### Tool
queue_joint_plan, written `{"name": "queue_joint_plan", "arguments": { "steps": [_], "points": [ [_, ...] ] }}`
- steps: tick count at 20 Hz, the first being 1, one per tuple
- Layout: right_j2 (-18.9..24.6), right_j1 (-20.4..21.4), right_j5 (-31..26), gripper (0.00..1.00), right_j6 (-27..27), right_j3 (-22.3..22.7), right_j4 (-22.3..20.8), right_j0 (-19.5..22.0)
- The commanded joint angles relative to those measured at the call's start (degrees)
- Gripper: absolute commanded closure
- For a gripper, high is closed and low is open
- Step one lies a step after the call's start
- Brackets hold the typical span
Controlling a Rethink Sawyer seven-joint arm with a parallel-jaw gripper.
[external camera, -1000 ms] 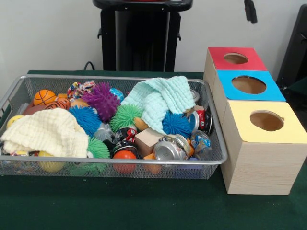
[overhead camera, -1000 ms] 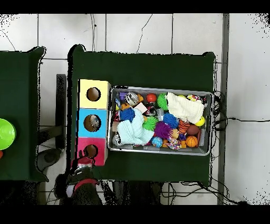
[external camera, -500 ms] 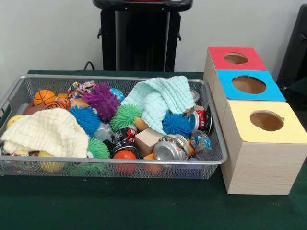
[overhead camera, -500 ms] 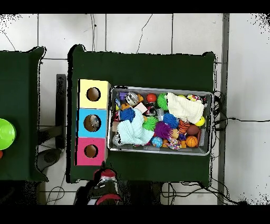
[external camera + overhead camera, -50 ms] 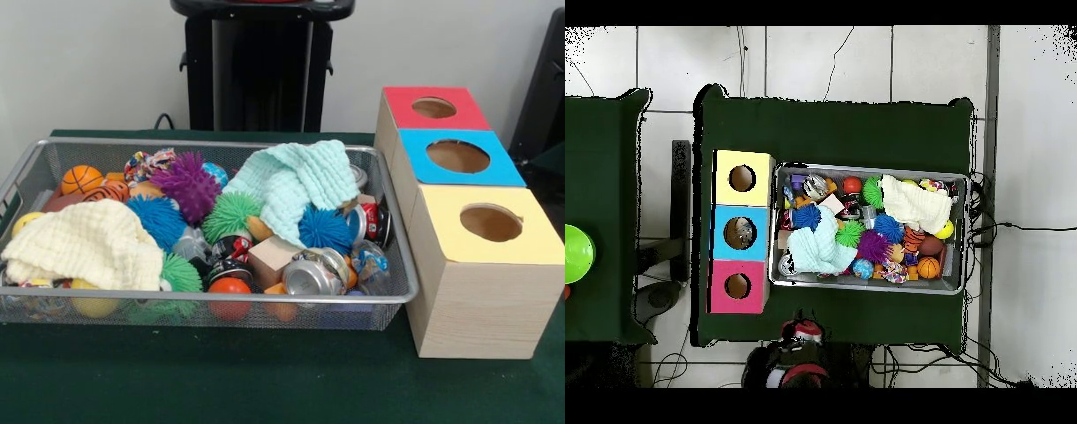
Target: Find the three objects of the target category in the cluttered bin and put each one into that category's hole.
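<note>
Three holes: red box (image 5: 433,107), blue box (image 5: 457,156), yellow box (image 5: 488,223), in a row
bin (image 5: 207,305): spiky balls, cloths, crushed cans
labels: unreadable
fingers: cannot tell; arm (image 5: 801,352) off the tabletop edge

Wire mesh bin (image 5: 388,296) on green table cloth (image 5: 221,375), crammed full. Pale yellow cloth (image 5: 84,243) heaped at front left, mint green cloth (image 5: 291,185) draped over middle rear. Between them: purple spiky ball (image 5: 185,184), blue spiky ball (image 5: 157,219), green spiky ball (image 5: 231,214); second blue spiky ball (image 5: 324,228) just under mint cloth's edge. Small basketball (image 5: 81,178) at far left corner. Wooden block (image 5: 272,259) and crushed silver can (image 5: 313,272) near front right, red ball (image 5: 229,290) against front wall. Beside bin on right, three wooden boxes in a row, touching: red-topped box (image 5: 402,110) rearmost, blue-topped box (image 5: 424,163) in middle, yellow-topped box (image 5: 477,291) nearest, each with round hole on top.
</note>
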State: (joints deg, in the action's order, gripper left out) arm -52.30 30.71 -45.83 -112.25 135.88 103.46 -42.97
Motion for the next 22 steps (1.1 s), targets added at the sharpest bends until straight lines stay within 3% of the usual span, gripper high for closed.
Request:
{"name": "queue_joint_plan", "arguments": {
  "steps": [1,2,4,9,14,20,22],
  "points": [
    [10.7,0.5,11.3,0.00,19.0,3.5,7.6,7.4],
    [11.6,-0.1,11.4,0.00,21.4,3.3,7.8,9.3],
    [12.1,0.2,10.6,0.00,21.9,2.9,4.3,12.6],
    [14.6,0.4,11.3,0.00,26.7,2.1,4.9,17.1],
    [16.7,0.5,12.2,0.00,29.0,2.2,8.3,17.7],
    [16.6,0.5,14.5,0.00,29.6,1.4,4.9,19.6],
    [17.3,-0.3,15.1,0.00,31.2,0.9,6.5,20.2]
  ]
}}
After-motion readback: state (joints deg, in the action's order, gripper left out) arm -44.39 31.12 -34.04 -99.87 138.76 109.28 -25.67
